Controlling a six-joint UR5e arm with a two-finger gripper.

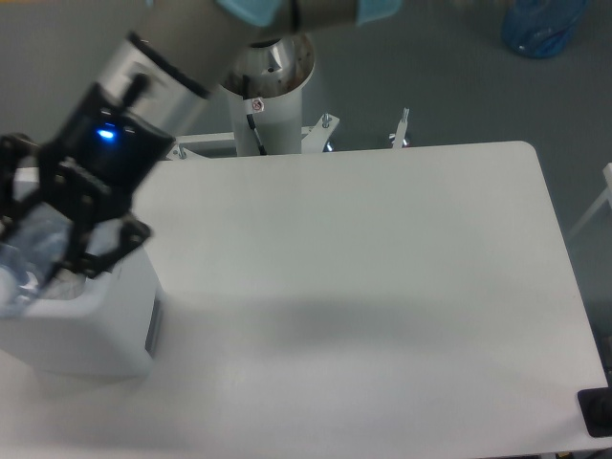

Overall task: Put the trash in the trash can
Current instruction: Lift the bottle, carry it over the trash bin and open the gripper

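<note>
Black gripper (43, 244) with a glowing blue light; clear, bluish bottle (29, 253); white trash can (100, 320) with a grey side patch; white table (382, 287); grey floor (459, 76).

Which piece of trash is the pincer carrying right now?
The crushed clear plastic bottle, clamped in the black pincer above the white boxy plastic bin. Another, whitish piece of trash shows in the bin; the arm hides most of the bin's inside.

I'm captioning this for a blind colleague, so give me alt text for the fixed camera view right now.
A robot gripper holds a crushed clear bottle above the white bin at the table's left edge. The arm reaches in from the top of the picture, and the view is slightly blurred.
</note>
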